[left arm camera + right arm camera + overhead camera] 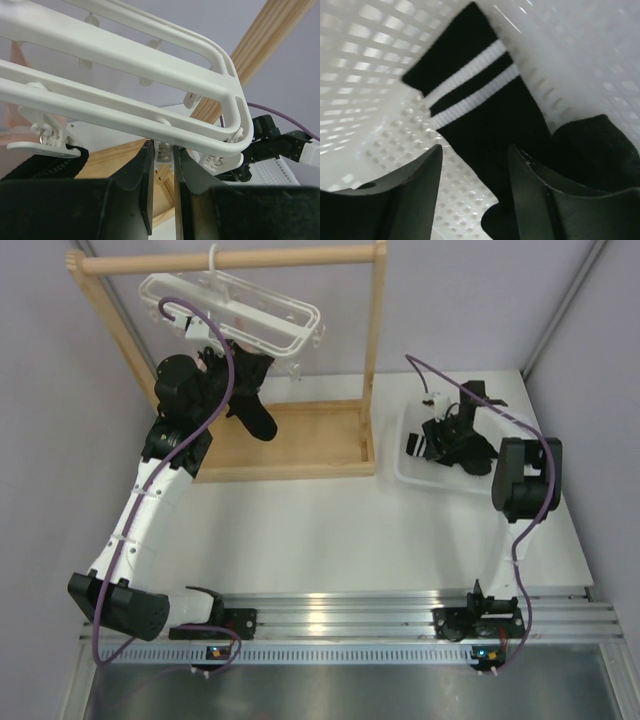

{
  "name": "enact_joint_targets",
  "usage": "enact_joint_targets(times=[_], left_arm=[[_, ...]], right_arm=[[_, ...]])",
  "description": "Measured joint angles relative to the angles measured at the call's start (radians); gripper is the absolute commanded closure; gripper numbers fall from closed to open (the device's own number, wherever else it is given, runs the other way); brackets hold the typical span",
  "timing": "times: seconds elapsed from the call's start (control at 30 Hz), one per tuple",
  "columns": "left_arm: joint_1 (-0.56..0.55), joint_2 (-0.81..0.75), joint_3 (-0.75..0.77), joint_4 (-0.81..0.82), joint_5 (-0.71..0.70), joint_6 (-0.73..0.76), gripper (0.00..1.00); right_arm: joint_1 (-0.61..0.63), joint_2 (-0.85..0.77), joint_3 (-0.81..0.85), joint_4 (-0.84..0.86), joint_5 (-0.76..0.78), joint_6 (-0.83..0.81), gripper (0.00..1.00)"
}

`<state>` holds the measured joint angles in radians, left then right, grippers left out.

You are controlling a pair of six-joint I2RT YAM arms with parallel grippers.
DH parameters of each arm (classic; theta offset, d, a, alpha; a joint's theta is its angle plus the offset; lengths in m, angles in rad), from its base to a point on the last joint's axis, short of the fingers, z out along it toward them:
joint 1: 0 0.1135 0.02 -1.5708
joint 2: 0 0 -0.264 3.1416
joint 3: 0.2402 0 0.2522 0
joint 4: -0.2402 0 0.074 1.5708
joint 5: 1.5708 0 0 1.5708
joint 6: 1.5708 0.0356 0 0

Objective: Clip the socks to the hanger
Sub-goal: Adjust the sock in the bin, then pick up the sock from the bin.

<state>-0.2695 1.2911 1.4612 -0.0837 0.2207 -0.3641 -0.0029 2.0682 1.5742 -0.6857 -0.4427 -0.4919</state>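
1. Showed a white oblong-frame hanger (235, 302) hooked on a wooden rack (372, 350), small clips dangling.
2. Showed a plain sock (260, 420), black and limp, hanging from the hanger.
3. Caught left gripper (162, 145) nearly pressed together, pinching a white clip (163, 156).
4. Caught right gripper (475, 150) spread above a striped sock (485, 115), black with two white bands, lying in a perforated white basket (360, 75).

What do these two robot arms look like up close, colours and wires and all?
The left arm has white links between bulky black joints; the right arm shows mostly black housing. A purple cable loops along each. The left gripper and right gripper each have two flat, black, wedge-shaped fingers.
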Motion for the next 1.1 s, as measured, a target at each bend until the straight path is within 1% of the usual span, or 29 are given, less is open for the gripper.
enact_joint_targets(times=[0.1, 0.17, 0.23, 0.27, 0.33, 0.37, 0.47, 0.57, 0.73, 1.0, 1.03, 1.1], left_arm=[[0.000, 0.000, 0.000, 0.000, 0.000, 0.000, 1.00], [0.000, 0.000, 0.000, 0.000, 0.002, 0.000, 1.00], [0.000, 0.000, 0.000, 0.000, 0.003, 0.000, 1.00], [0.000, 0.000, 0.000, 0.000, 0.003, 0.000, 1.00], [0.000, 0.000, 0.000, 0.000, 0.003, 0.000, 1.00], [0.000, 0.000, 0.000, 0.000, 0.003, 0.000, 1.00], [0.000, 0.000, 0.000, 0.000, 0.003, 0.000, 1.00], [0.000, 0.000, 0.000, 0.000, 0.003, 0.000, 1.00], [0.001, 0.000, 0.000, -0.001, 0.004, 0.000, 1.00], [0.002, 0.000, 0.000, -0.001, 0.007, 0.000, 1.00], [0.002, 0.000, 0.000, -0.001, 0.007, -0.001, 1.00], [0.002, 0.000, 0.000, -0.001, 0.007, -0.001, 1.00]], right_arm=[[-0.002, -0.014, -0.039, 0.039, 0.076, -0.021, 0.47], [-0.002, -0.034, -0.066, 0.063, 0.106, -0.042, 0.43], [-0.002, -0.061, -0.083, 0.071, 0.131, -0.069, 0.42], [-0.002, -0.073, -0.085, 0.073, 0.135, -0.084, 0.38], [-0.002, -0.103, -0.090, 0.079, 0.134, -0.121, 0.36], [-0.002, -0.120, -0.095, 0.087, 0.127, -0.142, 0.33], [-0.002, -0.166, -0.104, 0.100, 0.086, -0.206, 0.30], [0.002, -0.174, -0.088, 0.092, 0.027, -0.267, 0.30], [0.023, -0.107, 0.007, 0.038, -0.049, -0.367, 0.31], [0.058, 0.003, 0.018, 0.002, -0.058, -0.473, 0.34], [0.060, 0.013, 0.016, 0.002, -0.051, -0.480, 0.35], [0.060, 0.023, 0.010, 0.005, -0.041, -0.494, 0.43]])
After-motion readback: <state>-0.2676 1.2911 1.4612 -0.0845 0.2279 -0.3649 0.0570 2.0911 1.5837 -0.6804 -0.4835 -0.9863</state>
